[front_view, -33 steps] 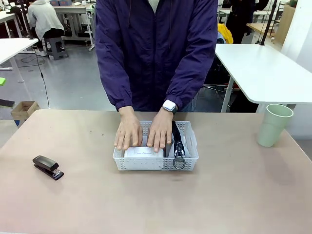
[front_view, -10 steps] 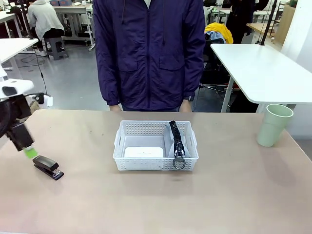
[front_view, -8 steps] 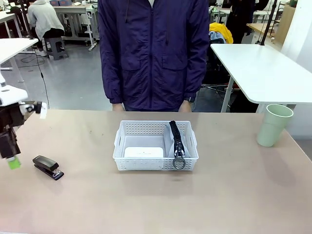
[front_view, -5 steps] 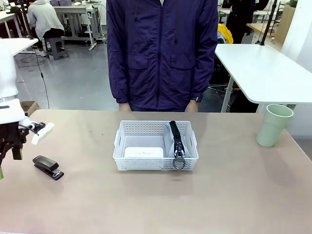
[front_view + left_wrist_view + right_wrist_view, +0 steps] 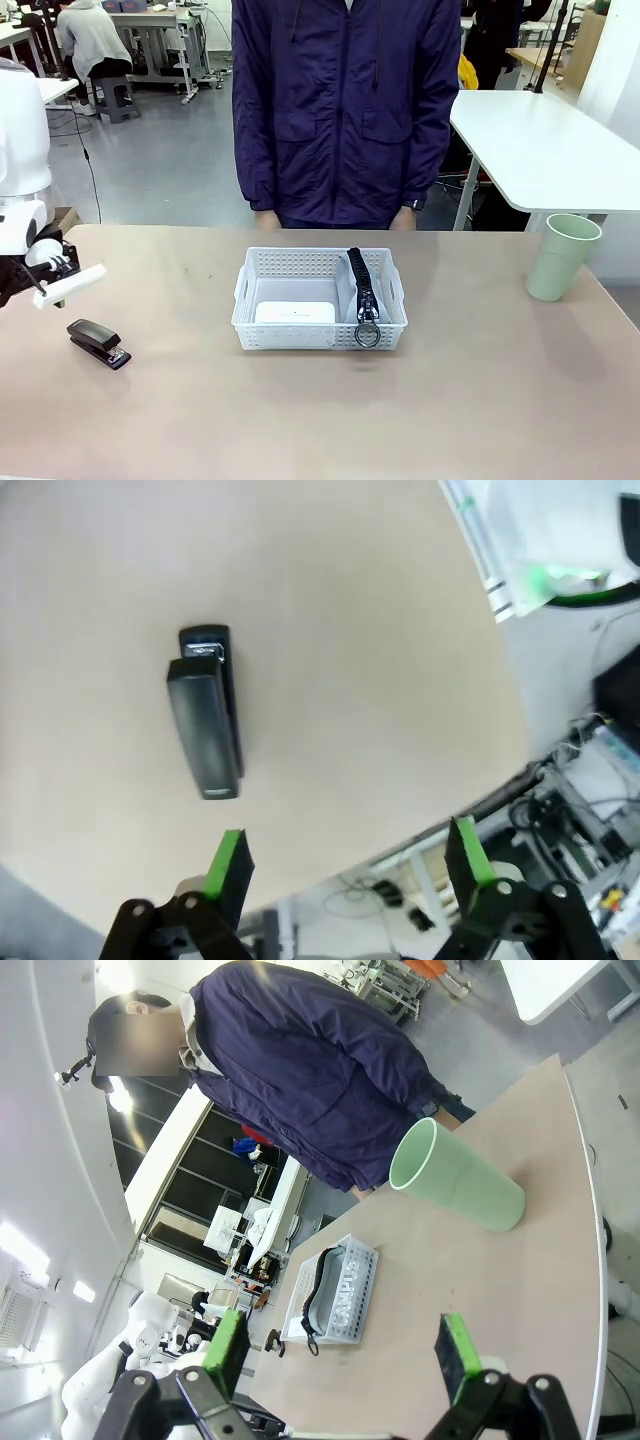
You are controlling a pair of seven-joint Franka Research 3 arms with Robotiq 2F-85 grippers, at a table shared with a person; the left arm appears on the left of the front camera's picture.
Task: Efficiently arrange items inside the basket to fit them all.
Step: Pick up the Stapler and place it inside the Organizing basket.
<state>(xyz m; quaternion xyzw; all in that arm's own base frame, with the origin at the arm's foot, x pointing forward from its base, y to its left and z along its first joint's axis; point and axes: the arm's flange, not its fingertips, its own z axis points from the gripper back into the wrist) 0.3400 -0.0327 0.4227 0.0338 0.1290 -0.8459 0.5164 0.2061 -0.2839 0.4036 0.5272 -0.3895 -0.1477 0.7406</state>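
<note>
Near the surface's left edge the black stapler (image 5: 98,343) lies just ahead of the left hand (image 5: 345,845), the nearer one, its fingers spread wide and empty (the stapler's long axis runs square to the line between them, off-centre).

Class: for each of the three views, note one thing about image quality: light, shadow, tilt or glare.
Front view: even light, sharp; the basket casts a faint shadow toward the camera. Left wrist view: the stapler is sharp, a washed-out bright patch at top right. Right wrist view: rolled sideways, so the cup looks tipped over; ceiling lights glare at left.
</note>
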